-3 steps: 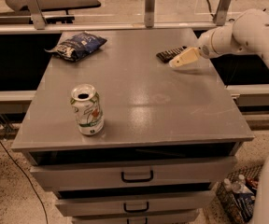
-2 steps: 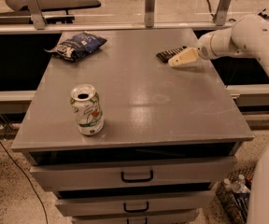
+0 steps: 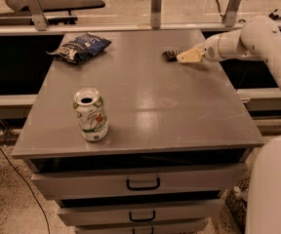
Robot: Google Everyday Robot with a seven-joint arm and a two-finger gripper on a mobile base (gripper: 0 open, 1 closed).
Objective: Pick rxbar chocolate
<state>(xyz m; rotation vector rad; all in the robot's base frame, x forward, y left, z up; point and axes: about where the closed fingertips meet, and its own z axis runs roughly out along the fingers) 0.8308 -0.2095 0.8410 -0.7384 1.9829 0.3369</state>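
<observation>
Jaws at rxbar chocolate [image 3: 171, 55], back right, chip bag [image 3: 80, 47], can [image 3: 90, 114] well apart

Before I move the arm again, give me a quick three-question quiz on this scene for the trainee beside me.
1. True or false: the soda can stands upright near the front left of the table.
2. Fill in: the chip bag lies at the far ____ corner.
3. Where is the tool? A: low at the rxbar chocolate, far right of the table. B: over the chip bag. C: above the soda can.
Key: 1 true; 2 left; 3 A.
</observation>
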